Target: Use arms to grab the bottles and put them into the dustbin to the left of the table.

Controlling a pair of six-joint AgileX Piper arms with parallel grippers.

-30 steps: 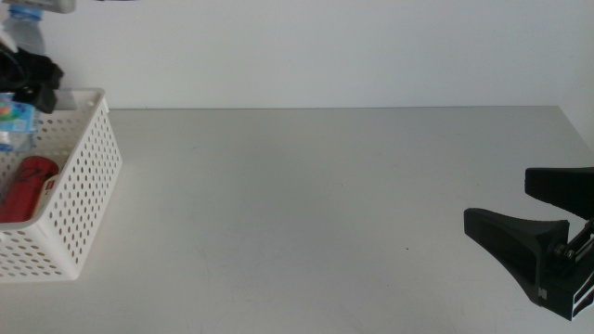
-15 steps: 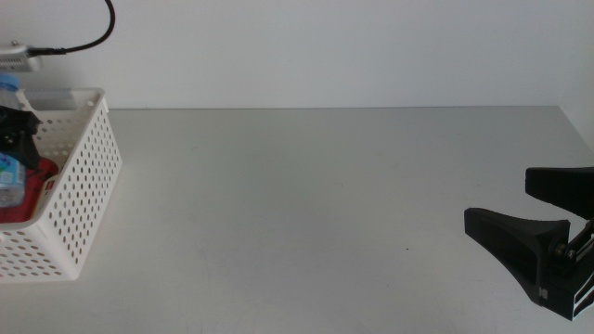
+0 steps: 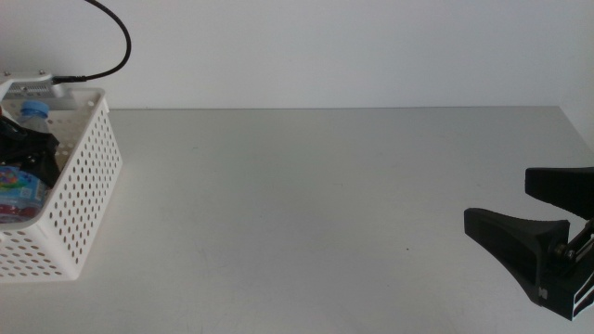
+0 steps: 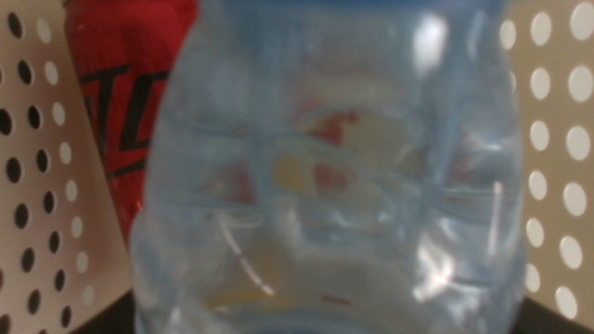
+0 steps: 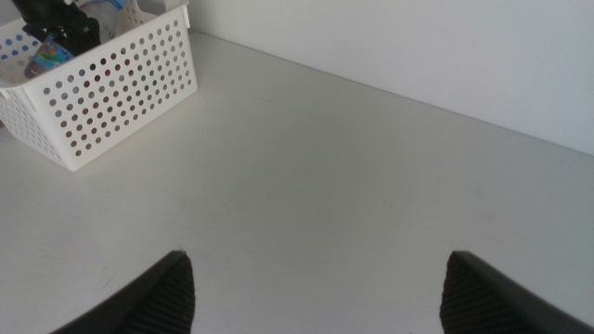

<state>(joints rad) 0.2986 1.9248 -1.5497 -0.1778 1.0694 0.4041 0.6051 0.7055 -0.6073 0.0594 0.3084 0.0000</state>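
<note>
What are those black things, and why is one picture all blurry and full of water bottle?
They are two robot arms with pinching grippers. The wide picture looks down at a grey table. The left gripper is down in the white dustbin, and its own camera sits so near the water bottle that the bottle fills the picture, with the red can behind. Whether it grips the bottle, I cannot tell. The right gripper waits open at the table's right, its camera looking across at the dustbin.

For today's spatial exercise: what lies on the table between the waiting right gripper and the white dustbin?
Nothing: in the middle view, only bare table stretches from the right gripper to the dustbin.
</note>
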